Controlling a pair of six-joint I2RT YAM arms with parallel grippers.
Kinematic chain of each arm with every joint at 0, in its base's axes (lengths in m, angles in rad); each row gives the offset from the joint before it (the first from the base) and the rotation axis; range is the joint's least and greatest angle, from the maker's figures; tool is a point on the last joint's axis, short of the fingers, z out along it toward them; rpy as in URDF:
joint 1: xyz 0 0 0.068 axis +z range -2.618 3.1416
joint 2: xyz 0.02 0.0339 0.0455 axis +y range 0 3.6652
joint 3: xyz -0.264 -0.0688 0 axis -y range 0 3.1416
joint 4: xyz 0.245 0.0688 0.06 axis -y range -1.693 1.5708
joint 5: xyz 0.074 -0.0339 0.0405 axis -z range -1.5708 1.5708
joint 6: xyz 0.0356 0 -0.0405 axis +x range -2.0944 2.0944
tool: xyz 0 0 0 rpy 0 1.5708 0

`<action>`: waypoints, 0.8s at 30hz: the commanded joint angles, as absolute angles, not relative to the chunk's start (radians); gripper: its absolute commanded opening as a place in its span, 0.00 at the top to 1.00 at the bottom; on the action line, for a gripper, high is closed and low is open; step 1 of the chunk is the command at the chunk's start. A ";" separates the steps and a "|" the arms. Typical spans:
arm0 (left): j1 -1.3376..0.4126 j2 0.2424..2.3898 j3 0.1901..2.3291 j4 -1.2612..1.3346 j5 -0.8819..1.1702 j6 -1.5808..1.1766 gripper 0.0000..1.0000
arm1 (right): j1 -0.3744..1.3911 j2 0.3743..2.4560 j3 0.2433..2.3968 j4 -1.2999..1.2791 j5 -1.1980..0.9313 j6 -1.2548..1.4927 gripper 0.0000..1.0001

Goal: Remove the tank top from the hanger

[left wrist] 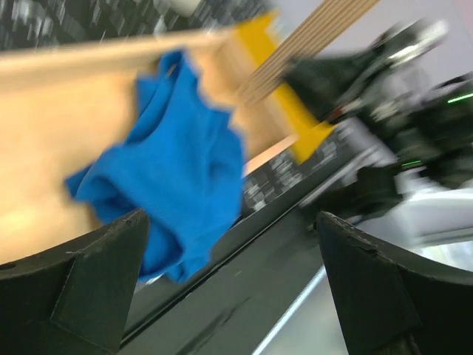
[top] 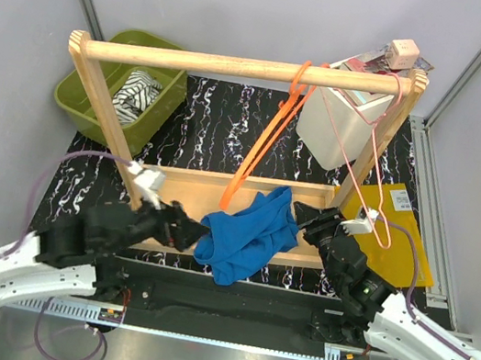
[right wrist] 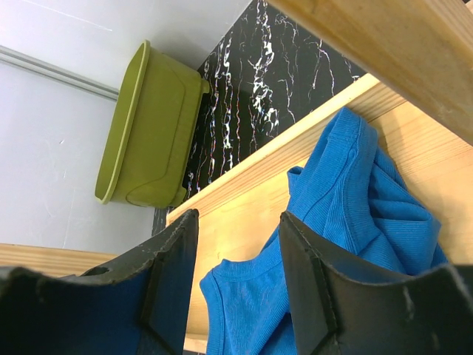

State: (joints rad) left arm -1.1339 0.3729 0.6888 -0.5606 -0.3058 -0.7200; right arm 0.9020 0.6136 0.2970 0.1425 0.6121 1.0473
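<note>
The blue tank top (top: 250,230) lies crumpled on the wooden base board (top: 188,186) of the rack, off the hanger. The orange hanger (top: 267,138) hangs bare and tilted from the wooden rod (top: 214,64). My left gripper (top: 187,229) is open and empty at the top's left edge; its wrist view is blurred and shows the top (left wrist: 177,159) ahead of the open gripper (left wrist: 233,285). My right gripper (top: 305,217) is open and empty at the top's right edge; its wrist view shows the top (right wrist: 355,214) past the open gripper (right wrist: 238,277).
A thin pink hanger (top: 370,156) hangs at the rod's right end. A green bin (top: 91,107) holding a striped garment (top: 136,93) stands back left, also seen in the right wrist view (right wrist: 151,126). A white container (top: 338,127) and a yellow envelope (top: 403,237) are on the right.
</note>
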 commanded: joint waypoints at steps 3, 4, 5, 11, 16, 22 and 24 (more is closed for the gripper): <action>-1.138 0.676 0.612 -0.497 -0.314 -0.807 0.01 | 0.900 0.591 0.305 0.141 0.653 1.029 0.44; -1.138 0.733 0.595 -0.470 -0.310 -0.811 0.01 | 0.899 0.585 0.307 0.140 0.653 1.028 0.44; -1.138 0.761 0.591 -0.418 -0.313 -0.816 0.01 | 0.900 0.581 0.308 0.137 0.653 1.028 0.44; -1.137 0.969 0.589 -0.267 -0.348 -0.793 0.01 | 0.899 0.584 0.313 0.132 0.644 1.029 0.44; -1.131 1.181 0.681 -0.281 -0.319 -0.811 0.01 | 0.899 0.586 0.314 0.133 0.640 1.028 0.44; -1.083 1.347 0.695 -0.178 -0.240 -0.845 0.01 | 0.900 0.572 0.308 0.129 0.638 1.025 0.44; -1.057 1.370 0.683 -0.125 -0.181 -0.856 0.01 | 0.900 0.563 0.308 0.127 0.638 1.022 0.44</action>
State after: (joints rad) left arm -1.0985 1.3205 0.6796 -0.2615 -0.2619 -0.8242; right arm 0.9020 0.5819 0.2970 0.1234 0.6113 1.0431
